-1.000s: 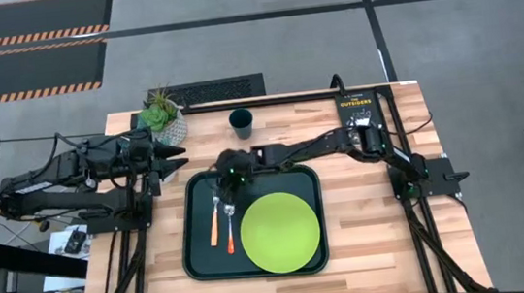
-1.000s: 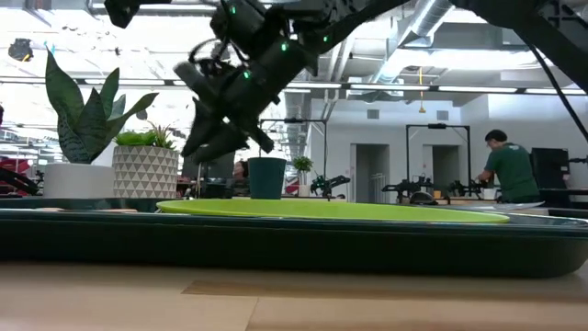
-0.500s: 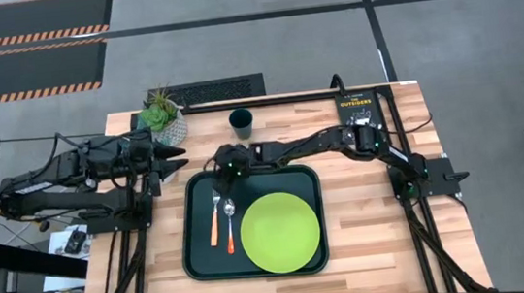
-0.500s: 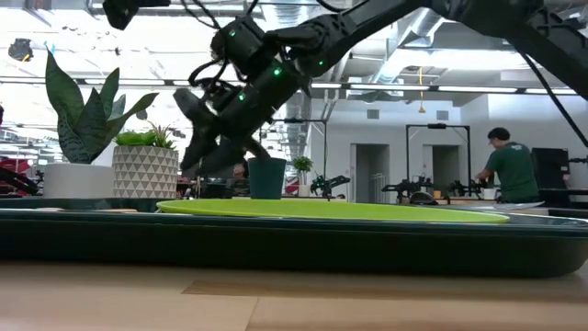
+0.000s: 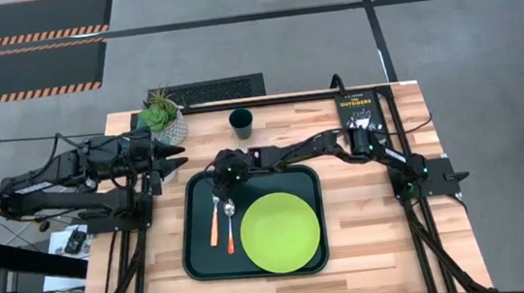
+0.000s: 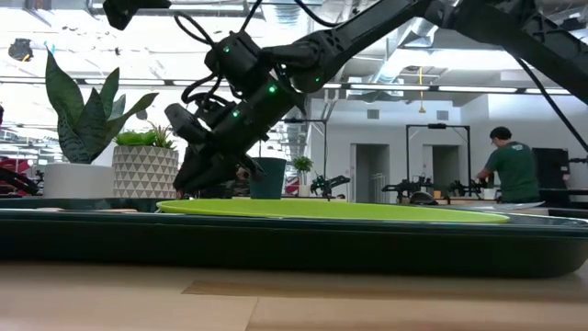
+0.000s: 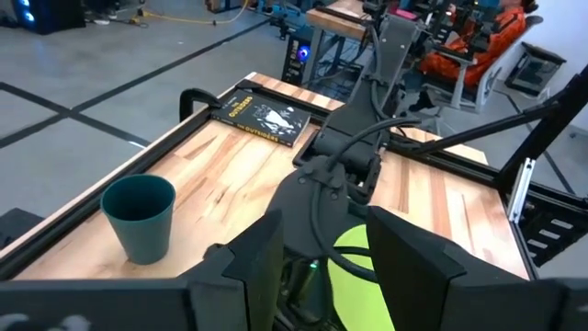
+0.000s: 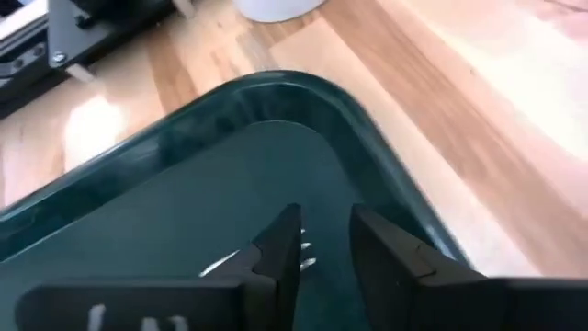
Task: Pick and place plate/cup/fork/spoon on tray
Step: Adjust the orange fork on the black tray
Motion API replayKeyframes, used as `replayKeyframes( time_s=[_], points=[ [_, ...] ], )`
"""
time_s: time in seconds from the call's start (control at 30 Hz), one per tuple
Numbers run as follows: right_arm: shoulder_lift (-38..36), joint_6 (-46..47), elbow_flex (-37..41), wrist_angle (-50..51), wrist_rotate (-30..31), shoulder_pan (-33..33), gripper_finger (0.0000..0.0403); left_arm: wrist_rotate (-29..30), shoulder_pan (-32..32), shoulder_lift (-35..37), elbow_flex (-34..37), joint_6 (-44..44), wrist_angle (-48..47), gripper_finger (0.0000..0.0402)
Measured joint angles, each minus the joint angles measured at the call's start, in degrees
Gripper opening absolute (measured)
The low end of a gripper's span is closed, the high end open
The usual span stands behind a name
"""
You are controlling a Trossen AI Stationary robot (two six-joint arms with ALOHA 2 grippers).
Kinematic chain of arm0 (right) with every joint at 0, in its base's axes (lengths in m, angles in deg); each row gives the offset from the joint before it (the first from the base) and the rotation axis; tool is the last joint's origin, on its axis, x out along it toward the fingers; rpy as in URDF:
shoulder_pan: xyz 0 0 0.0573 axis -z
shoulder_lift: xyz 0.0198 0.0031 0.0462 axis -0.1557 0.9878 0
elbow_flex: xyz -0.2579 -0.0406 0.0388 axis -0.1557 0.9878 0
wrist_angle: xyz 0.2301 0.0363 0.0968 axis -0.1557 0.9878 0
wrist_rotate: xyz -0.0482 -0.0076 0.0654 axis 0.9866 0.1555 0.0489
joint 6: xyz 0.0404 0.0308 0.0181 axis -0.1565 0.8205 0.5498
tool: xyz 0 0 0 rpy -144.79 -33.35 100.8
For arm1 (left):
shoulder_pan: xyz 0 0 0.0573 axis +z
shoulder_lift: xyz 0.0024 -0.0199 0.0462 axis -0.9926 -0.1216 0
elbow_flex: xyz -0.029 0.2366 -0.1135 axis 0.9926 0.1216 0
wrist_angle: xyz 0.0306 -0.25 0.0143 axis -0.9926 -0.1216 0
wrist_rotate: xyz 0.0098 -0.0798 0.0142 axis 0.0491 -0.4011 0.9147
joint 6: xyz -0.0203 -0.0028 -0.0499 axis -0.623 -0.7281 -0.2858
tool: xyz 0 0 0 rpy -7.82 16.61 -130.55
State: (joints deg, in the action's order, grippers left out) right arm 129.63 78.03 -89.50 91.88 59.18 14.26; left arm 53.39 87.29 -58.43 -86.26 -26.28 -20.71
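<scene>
The dark green tray (image 5: 191,261) lies mid-table. On it lie the lime-green plate (image 5: 280,230), the orange-handled fork (image 5: 215,225) and the spoon (image 5: 230,230) side by side. The dark green cup (image 5: 242,121) stands on the table beyond the tray. My right gripper (image 5: 217,178) is low over the tray's far left corner (image 8: 276,87), open by a narrow gap, with the fork's tines (image 8: 303,251) showing beside one finger. My left gripper (image 5: 183,155) waits open at the table's left, beside the tray. My right gripper (image 8: 323,248) points slanting down at the fork's tine end from the far right. One finger (image 8: 276,253) stands over the tines. I cannot tell whether it touches them. The fork lies flat on the tray floor.
A white patterned plant pot (image 5: 164,123) stands at the far left corner and a black book (image 5: 356,109) at the far right. The cup (image 7: 140,219) stands alone between them. A person (image 6: 510,170) stands in the room behind the table.
My right gripper has gone down toward the tray's far left corner and a little toward the table's left edge, tipping more steeply downward. Fork, spoon and plate have stayed where they were.
</scene>
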Motion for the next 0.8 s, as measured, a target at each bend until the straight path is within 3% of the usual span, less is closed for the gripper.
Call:
replayKeyframes(
  time_s=[0.2, 0.4, 0.6, 0.8],
  points=[
    [0.02, -0.03, 0.00, -0.23, 0.32, 0.57, 0.0100, 0.01, 0.00, 0.00, 0.00, 0.01, 0.00, 0.0146],
    [0.02, -1.54, 0.00, -2.31, 0.43, 0.56, 0.0012, 0.03, 0.00, 0.00, 0.00, 0.93, 0.00, 0.0146],
    [0.06, -0.70, -0.72, -3.91, 1.46, 0.58, 0.0006, 0.98, 0.00, 0.00, 0.00, 1.09, 0.00, 0.0146],
    [1.61, -2.12, -9.12, 0.66, 0.86, 2.53, 0.0009, 2.02, 0.00, 0.00, 0.00, 2.46, 0.03, 0.0146]
  ],
)
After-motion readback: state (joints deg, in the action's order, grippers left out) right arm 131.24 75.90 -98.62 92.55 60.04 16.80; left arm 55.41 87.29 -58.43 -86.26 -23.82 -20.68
